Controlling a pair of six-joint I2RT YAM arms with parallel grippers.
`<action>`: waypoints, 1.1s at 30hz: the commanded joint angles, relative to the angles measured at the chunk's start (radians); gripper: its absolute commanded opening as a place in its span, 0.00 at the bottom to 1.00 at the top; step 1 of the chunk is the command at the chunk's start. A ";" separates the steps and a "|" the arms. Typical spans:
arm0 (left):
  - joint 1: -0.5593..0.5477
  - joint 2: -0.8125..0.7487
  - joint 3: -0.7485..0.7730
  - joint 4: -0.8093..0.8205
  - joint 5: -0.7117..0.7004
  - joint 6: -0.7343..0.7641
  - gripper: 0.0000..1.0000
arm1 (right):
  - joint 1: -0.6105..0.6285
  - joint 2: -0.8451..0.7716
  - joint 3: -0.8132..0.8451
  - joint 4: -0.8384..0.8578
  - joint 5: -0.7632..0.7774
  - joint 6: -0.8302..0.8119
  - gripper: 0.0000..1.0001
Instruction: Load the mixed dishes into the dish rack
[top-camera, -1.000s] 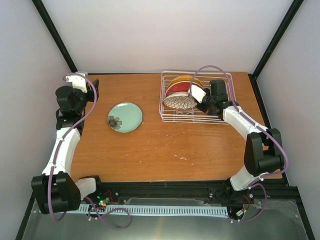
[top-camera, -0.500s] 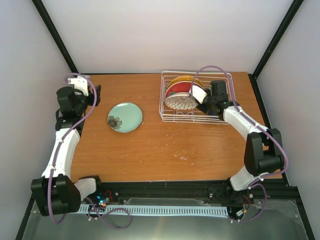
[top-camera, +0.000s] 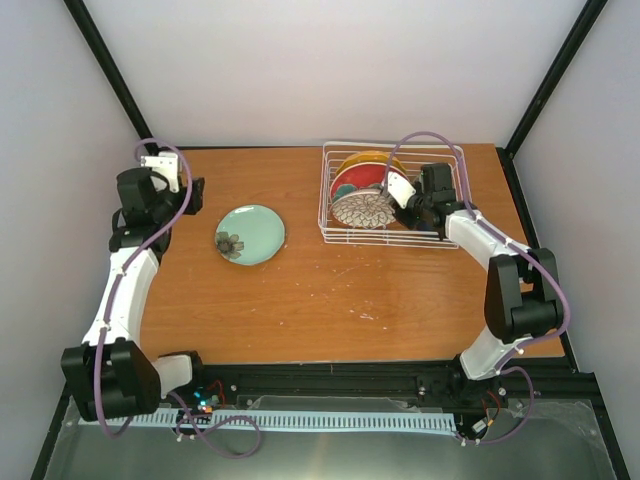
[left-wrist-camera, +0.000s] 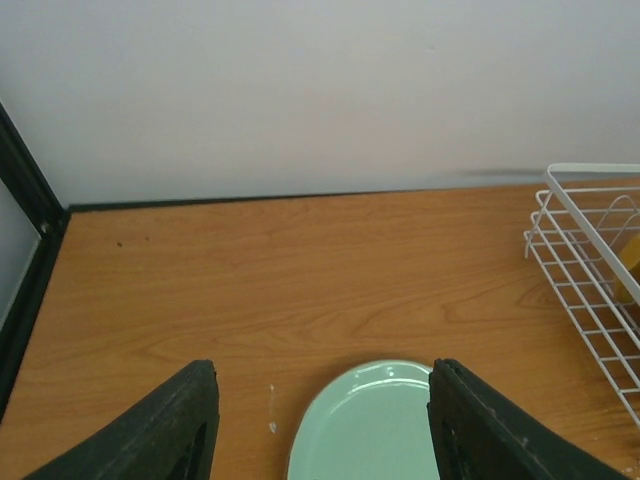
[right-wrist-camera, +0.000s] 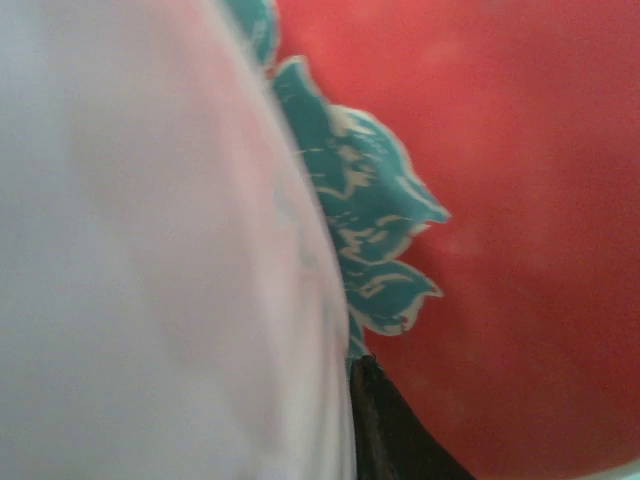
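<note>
- White floral-patterned plate (top-camera: 362, 208) stood on edge in the dish rack (top-camera: 385, 243), in front of the red plate (top-camera: 350, 180).
- Right gripper (top-camera: 393, 195) pinched its rim.
- Pale teal dish (top-camera: 250, 233) lay flat on the table (top-camera: 350, 300), left of the rack.
- Left gripper (left-wrist-camera: 322, 365) hung near it, fingers spread.

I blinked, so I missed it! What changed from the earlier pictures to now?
The right claw, gripping the white floral plate, nudged it in the dish rack, so more of its face shows. The left claw turned slightly and opened wider. The pale teal plate and red plate stayed put.
</note>
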 joint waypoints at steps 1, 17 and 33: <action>-0.003 0.049 0.074 -0.095 0.000 -0.007 0.60 | 0.001 0.019 0.022 0.049 0.015 0.099 0.23; -0.003 0.250 0.192 -0.380 -0.012 -0.042 0.61 | 0.002 -0.165 -0.058 0.156 0.070 0.179 0.41; 0.003 0.580 0.272 -0.552 -0.007 -0.047 0.57 | 0.002 -0.494 -0.042 0.191 0.159 0.333 0.51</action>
